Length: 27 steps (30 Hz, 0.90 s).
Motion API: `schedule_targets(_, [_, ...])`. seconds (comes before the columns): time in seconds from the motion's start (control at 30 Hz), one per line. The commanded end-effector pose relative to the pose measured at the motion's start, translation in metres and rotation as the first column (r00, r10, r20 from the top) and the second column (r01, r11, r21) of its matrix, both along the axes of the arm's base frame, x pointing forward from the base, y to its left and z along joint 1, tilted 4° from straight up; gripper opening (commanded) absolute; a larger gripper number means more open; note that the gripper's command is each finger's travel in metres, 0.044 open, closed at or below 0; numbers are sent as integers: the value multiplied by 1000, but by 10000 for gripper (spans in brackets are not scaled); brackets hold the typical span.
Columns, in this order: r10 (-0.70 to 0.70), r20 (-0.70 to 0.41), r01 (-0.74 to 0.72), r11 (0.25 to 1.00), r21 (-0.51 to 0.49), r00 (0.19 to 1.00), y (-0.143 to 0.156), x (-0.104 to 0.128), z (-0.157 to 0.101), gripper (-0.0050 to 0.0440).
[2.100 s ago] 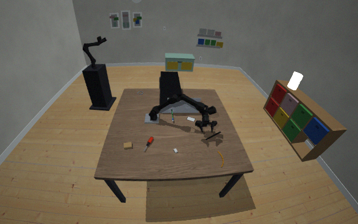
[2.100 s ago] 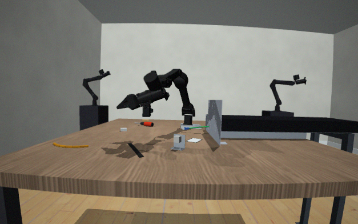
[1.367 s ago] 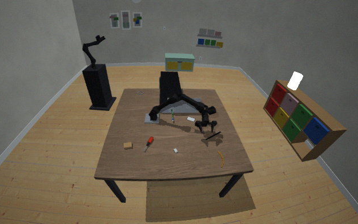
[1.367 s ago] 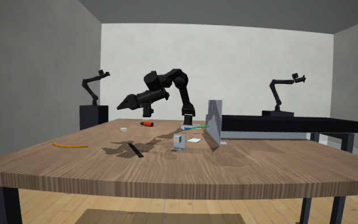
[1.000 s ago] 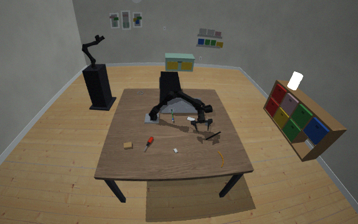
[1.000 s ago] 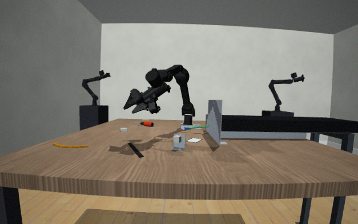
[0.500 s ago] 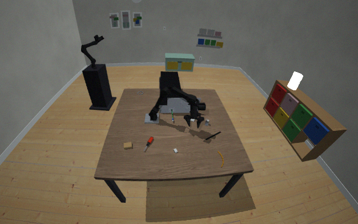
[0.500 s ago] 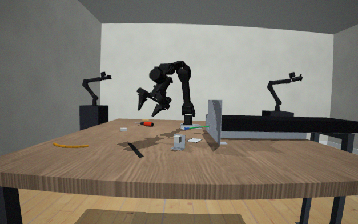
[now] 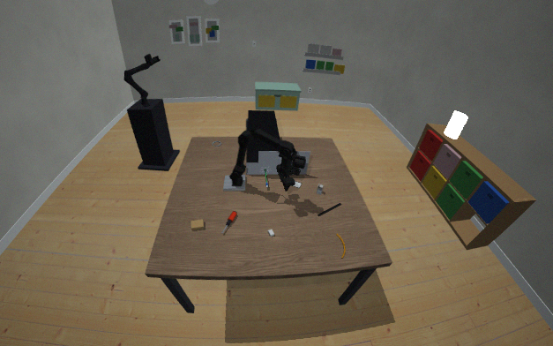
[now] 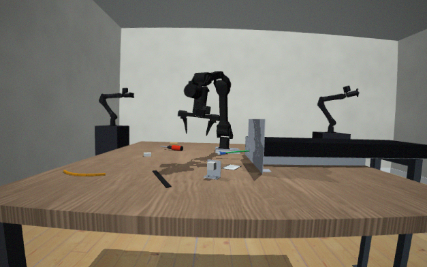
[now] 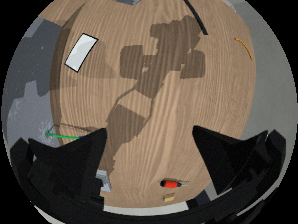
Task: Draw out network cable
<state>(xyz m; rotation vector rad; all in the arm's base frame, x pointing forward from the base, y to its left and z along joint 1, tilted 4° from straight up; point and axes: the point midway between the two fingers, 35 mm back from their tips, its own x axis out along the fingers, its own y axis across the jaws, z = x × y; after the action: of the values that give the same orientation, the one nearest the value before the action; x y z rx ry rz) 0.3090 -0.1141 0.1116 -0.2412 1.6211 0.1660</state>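
Arm (image 10: 223,102) hangs high above the counter (image 10: 187,201), jaws spread wide, empty, pointing down. The green cable (image 10: 236,152) lies beside the grey panel (image 10: 256,143), near the white rectangle (image 10: 231,167).

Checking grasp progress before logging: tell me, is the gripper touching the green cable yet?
No. In the exterior view the open gripper hangs above the table, apart from the green cable by the panel.
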Motion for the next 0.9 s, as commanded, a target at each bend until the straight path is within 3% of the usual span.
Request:
schedule_targets(0.0, [-134,20,133,989,67,991,14,-18,12,440])
schedule_targets(0.23, [-178,2,177,981,85,984,18,-21,9,440])
schedule_targets(0.37, [-310,1,309,948,74,951,18,-21,7,440])
schedule_targets(0.63, [-650,-2,649,759,52,760,18,-21,2,440])
schedule_targets(0.7, [-650,-2,649,759,52,760,18,-21,2,440])
schedule_targets(0.87, [-815,0,814,580,38,580,18,-21,-1,440])
